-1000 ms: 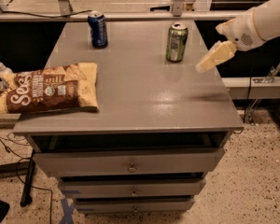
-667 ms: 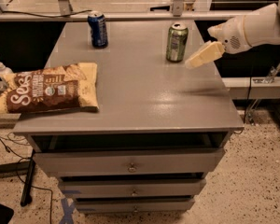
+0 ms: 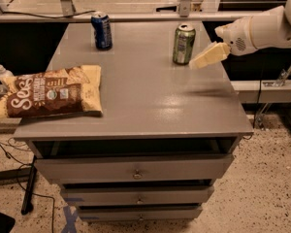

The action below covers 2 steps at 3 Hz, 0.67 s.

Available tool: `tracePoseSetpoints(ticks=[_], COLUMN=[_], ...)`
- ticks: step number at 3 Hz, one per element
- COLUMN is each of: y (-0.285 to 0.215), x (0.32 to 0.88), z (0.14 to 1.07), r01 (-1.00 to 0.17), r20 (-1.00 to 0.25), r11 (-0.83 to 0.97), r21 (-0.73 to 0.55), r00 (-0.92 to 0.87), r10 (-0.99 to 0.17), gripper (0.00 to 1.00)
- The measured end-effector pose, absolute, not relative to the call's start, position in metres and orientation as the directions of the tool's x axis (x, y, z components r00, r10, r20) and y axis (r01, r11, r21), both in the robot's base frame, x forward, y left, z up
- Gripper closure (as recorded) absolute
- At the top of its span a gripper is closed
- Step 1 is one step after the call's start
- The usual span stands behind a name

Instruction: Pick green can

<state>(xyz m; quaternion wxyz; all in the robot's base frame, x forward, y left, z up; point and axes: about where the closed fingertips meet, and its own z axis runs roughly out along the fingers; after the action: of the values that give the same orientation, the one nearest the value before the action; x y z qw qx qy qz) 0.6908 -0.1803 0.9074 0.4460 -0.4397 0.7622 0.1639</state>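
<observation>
The green can (image 3: 184, 43) stands upright on the grey cabinet top (image 3: 150, 96), at the back right. It is olive green with a silver top rim. My gripper (image 3: 208, 56) reaches in from the right on a white arm. Its pale fingers point left and down, and the tips are just to the right of the can, close beside its lower half. I cannot tell whether they touch it. Nothing is held.
A dark blue can (image 3: 102, 30) stands at the back left. A brown and yellow chip bag (image 3: 48, 92) lies at the left edge. A white bottle (image 3: 2, 72) is left of the cabinet. Drawers (image 3: 133, 169) face front. A railing (image 3: 136, 16) runs behind.
My gripper has moved left toward the green can, from well to its right to right beside it. The cans and the bag have not moved.
</observation>
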Motion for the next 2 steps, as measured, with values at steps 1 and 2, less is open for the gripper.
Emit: tracePoseSetpoints(ticks=[1,2], y=[-0.179,-0.182], x=[0.726,0.757], z=[0.903,0.893], r01=[-0.766,-0.715], r20=[-0.877,-0.926], r11=[0.631,0.696], r21=[-0.123,-0.068], r00=[-0.214,-0.214], r10=[-0.431,-0.311], gripper=[0.00,0.00])
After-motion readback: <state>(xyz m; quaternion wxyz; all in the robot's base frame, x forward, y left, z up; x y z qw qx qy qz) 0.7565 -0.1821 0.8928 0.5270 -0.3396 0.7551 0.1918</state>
